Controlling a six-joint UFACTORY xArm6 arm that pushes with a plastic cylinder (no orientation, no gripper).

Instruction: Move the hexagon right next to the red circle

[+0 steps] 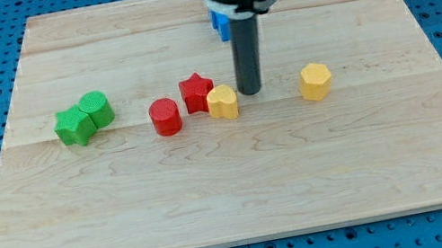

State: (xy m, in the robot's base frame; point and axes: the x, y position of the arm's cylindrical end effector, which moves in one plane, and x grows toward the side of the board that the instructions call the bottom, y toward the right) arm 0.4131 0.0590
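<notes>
The yellow hexagon lies at the view's right of centre, on its own. The red circle lies left of centre. A red star sits just up and right of the red circle, and a second yellow block, rounded and of unclear shape, touches the star's lower right. My tip rests on the board just right of that rounded yellow block. It is well left of the hexagon and touches neither.
A green star and a green circle sit together at the view's left. A blue block is partly hidden behind the rod near the view's top. The wooden board lies on a blue pegboard.
</notes>
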